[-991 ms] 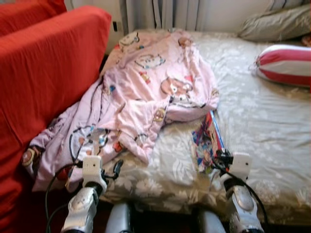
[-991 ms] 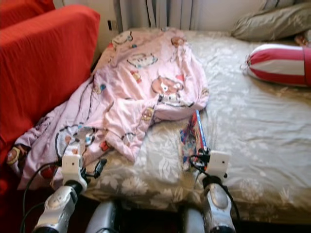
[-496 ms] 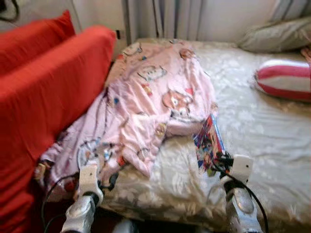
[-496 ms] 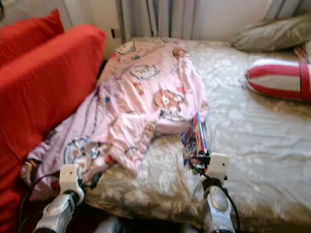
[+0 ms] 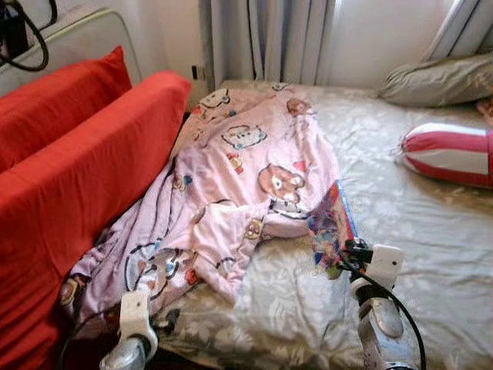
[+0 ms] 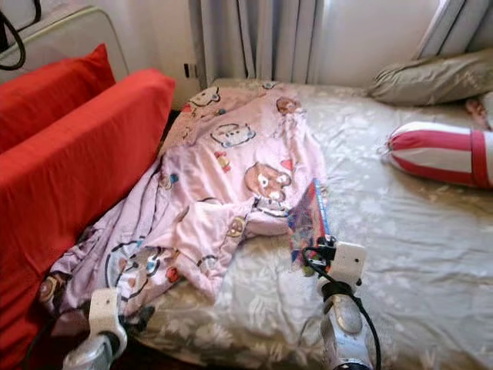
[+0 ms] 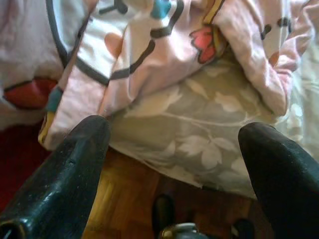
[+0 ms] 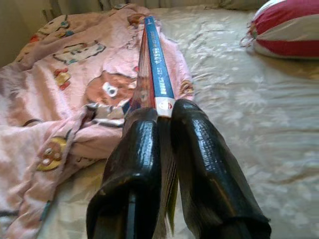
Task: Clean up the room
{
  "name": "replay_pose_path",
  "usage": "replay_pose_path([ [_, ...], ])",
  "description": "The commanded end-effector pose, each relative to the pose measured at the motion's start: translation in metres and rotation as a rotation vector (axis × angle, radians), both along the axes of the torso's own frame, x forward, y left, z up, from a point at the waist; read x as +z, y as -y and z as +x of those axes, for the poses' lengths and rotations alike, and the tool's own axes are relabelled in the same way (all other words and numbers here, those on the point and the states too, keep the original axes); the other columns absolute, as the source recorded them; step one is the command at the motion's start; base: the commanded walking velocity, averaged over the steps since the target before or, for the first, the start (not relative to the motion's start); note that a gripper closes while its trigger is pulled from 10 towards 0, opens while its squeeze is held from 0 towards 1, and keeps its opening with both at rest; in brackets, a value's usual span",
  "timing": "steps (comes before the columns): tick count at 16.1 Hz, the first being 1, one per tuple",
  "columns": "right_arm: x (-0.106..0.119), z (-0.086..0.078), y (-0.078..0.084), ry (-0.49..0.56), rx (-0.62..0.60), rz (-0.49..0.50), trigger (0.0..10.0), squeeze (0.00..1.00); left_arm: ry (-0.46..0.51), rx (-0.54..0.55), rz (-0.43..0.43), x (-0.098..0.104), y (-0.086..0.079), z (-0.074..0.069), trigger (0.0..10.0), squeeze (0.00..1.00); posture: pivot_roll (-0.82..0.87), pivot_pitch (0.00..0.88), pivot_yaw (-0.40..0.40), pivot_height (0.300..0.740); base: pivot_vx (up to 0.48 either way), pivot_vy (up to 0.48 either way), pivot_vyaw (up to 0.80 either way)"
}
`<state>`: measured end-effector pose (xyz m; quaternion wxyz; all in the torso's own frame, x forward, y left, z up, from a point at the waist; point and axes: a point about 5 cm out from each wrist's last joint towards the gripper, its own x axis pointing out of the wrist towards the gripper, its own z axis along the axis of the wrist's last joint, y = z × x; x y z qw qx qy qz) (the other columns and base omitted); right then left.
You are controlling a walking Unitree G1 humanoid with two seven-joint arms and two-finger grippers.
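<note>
A thin colourful book (image 5: 331,225) with a blue spine (image 8: 157,64) stands on edge over the bed, and my right gripper (image 8: 163,117) is shut on its near end. A crumpled pink cartoon-print blanket (image 5: 239,177) covers the bed's left half and spills over the near left corner. My left gripper (image 7: 174,144) hangs open low beside that corner, its fingers (image 7: 75,169) spread wide above the wooden floor, holding nothing.
The bed (image 5: 416,231) has a beige floral sheet. A red-and-white striped bolster (image 5: 451,153) and a grey pillow (image 5: 435,77) lie at its far right. A red sofa (image 5: 69,185) stands close along the left. Curtains (image 5: 266,38) hang behind.
The camera has tilted up, showing more wall and curtain. My left arm has risen a little at the bed's corner. The right gripper still holds the book, now higher up.
</note>
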<state>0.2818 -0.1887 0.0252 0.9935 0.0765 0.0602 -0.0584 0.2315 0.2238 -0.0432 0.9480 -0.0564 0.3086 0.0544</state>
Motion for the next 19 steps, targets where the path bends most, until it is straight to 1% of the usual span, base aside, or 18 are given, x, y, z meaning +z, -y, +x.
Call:
replay_pose_path([
  [1,0.006,0.004,0.004,0.025,-0.012,-0.009,10.0,0.0,-0.031,0.025,0.021,-0.004,-0.006,-0.007,10.0,0.0,0.02,0.0,-0.042,0.74,0.0,0.0,0.0],
  [3,0.006,0.003,0.007,0.02,-0.045,0.002,10.0,0.0,-0.04,0.033,0.019,-0.006,-0.007,-0.009,10.0,0.0,0.01,0.0,-0.039,0.74,0.0,-0.263,0.0],
  [5,0.005,0.003,0.013,0.018,-0.097,0.023,10.0,0.0,-0.06,0.037,0.013,-0.01,-0.006,-0.015,10.0,0.0,0.01,0.0,-0.037,0.74,0.0,-0.292,-0.71],
  [8,0.003,0.001,0.012,0.013,-0.1,0.027,10.0,0.0,-0.076,0.05,0.004,-0.012,-0.006,-0.018,10.0,0.0,0.01,0.0,-0.033,0.74,0.0,-0.311,-0.43],
  [16,0.002,0.001,0.011,0.007,-0.113,0.02,10.0,0.0,-0.078,0.044,0.01,-0.012,-0.006,-0.017,10.0,0.0,0.01,0.0,-0.023,0.74,0.0,-0.312,0.0],
  [19,0.001,0.0,0.012,-0.002,-0.105,-0.008,10.0,0.0,-0.086,0.046,0.009,-0.013,-0.005,-0.019,10.0,0.0,0.01,0.0,-0.024,0.74,0.0,-0.311,0.0],
])
